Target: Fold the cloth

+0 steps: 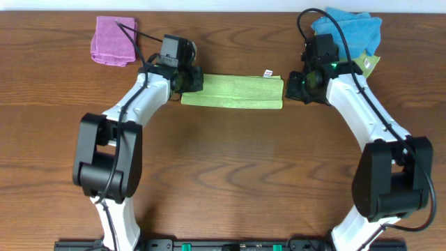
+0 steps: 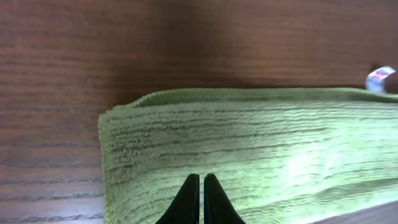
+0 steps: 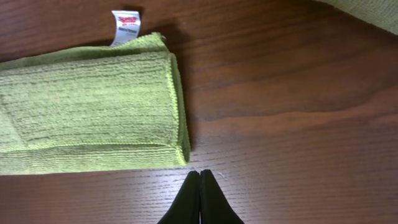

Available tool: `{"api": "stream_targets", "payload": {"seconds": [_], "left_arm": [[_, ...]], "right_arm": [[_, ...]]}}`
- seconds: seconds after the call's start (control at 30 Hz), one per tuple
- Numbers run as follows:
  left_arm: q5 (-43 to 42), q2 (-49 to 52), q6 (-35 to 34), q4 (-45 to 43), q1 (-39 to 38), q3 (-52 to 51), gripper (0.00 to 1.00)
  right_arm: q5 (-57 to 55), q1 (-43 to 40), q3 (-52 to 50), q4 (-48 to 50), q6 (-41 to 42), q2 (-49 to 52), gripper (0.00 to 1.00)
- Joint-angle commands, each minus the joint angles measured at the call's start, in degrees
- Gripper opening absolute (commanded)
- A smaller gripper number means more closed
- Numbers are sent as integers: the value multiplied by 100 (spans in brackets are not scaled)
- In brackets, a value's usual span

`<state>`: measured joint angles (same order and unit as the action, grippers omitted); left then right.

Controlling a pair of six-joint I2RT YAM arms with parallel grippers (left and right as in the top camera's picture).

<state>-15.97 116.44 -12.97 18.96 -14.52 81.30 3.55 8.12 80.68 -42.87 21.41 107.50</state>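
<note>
The lime-green cloth (image 1: 233, 91) lies flat on the table, folded into a long narrow strip, with its small white tag (image 1: 267, 72) at the far right edge. My left gripper (image 1: 187, 80) is shut and empty over the cloth's left end; in the left wrist view its fingertips (image 2: 201, 178) sit above the cloth (image 2: 249, 155). My right gripper (image 1: 296, 86) is shut and empty just off the cloth's right end; in the right wrist view its fingertips (image 3: 199, 174) are over bare wood beside the cloth (image 3: 87, 106) and tag (image 3: 125, 26).
A pink cloth (image 1: 113, 40) lies at the back left. A bright blue cloth (image 1: 348, 31) lies at the back right on a duller yellow-green cloth (image 1: 369, 65), whose corner shows in the right wrist view (image 3: 373, 12). The table (image 1: 230, 174) is brown wood.
</note>
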Motion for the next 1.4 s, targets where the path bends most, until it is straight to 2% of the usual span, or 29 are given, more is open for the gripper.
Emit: {"api": "stream_targets", "payload": {"seconds": [0.0, 0.17, 0.2, 0.23, 0.3, 0.33, 0.37, 0.5, 0.67, 0.77, 0.93, 1.37], "left_arm": [[264, 289, 111, 11, 24, 109, 6], [417, 518, 114, 33, 17, 109, 6], [417, 588, 111, 28, 17, 109, 6], [415, 636, 79, 31, 20, 109, 6], [415, 728, 55, 33, 20, 109, 6], [407, 758, 50, 31, 17, 109, 6], [409, 774, 39, 33, 17, 109, 6], [407, 782, 4, 33, 20, 109, 6], [409, 782, -81, 249, 20, 109, 5], [413, 782, -94, 560, 20, 109, 6], [461, 782, -96, 1150, 20, 109, 6], [501, 782, -94, 951, 26, 109, 6]], "right_arm": [[-79, -76, 107, -57, -94, -114, 2], [-81, -98, 107, -118, -98, -114, 3], [-79, -98, 107, -116, -146, -114, 10], [-79, -98, 107, -114, -210, -114, 27], [-81, -98, 105, -103, -356, -109, 41], [-74, -101, 92, -61, -372, -98, 56], [-72, -109, 57, 20, -372, -96, 62], [407, -225, -39, 271, -396, 70, 72], [2046, -551, -39, 688, -455, 623, 78], [2555, -699, -39, 741, -452, 898, 79], [2691, -734, -39, 763, -455, 1084, 80], [2741, -638, -39, 1078, -422, 1460, 79]]}}
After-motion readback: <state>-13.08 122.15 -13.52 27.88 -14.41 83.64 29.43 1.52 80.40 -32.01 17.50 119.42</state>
